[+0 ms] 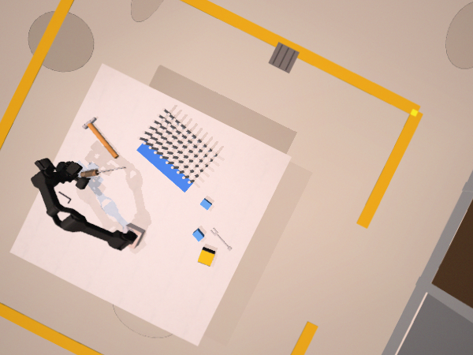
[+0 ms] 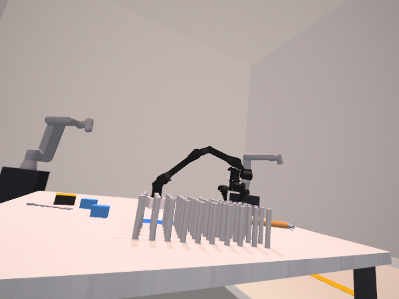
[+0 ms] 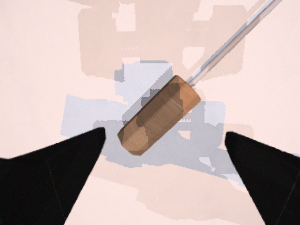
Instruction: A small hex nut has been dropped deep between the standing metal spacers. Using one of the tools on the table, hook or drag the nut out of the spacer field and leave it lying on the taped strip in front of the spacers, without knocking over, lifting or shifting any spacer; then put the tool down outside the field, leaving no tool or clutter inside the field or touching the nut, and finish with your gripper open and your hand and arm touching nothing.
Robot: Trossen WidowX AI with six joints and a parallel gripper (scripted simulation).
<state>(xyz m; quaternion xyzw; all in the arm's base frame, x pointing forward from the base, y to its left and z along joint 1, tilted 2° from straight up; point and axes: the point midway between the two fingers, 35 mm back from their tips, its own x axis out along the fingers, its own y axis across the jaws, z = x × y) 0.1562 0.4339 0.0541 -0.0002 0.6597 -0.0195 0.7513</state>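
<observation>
Gripper [image 1: 79, 174] [image 2: 234, 196] [image 3: 164, 135] spread wide, nothing between my fingers that I hold. In the wrist view a wooden handle [image 1: 90, 173] [image 3: 160, 116] lies under and between the fingertips, askew to them; its thin metal shaft [image 1: 112, 169] [image 3: 225, 50] runs off toward 1 to 2 o'clock. I judge this to be the pick-up stage, and the wrist probably wants turning to square up before I lower and close.

Outward, top view, clock centred on my gripper: hammer [image 1: 103, 140] [image 2: 275, 224] at 1 o'clock, small bent key [image 1: 65, 196] at 7. Blue strip [image 1: 163, 167] [image 2: 153, 221] at 3, the spacers [image 1: 191, 181] [image 2: 183, 220] just beyond, between 2 and 3. Farther, between 3 and 4: two blue blocks [image 1: 206, 203] [image 2: 100, 210]; wrench-like tool [image 1: 221, 239] [image 2: 50, 206] and yellow-and-black block [image 1: 206, 257] [image 2: 65, 199] at 4.

Progress: early, by my reading. Spacers appear upright; no tool among them that I can see. Nut: cannot make it out in any view; by the task, deep among the spacers. None visible on the strip. Left: grasp a tool, drag the nut out, park the tool outside, release, back off.

Brands, labels, writing: none legible.
</observation>
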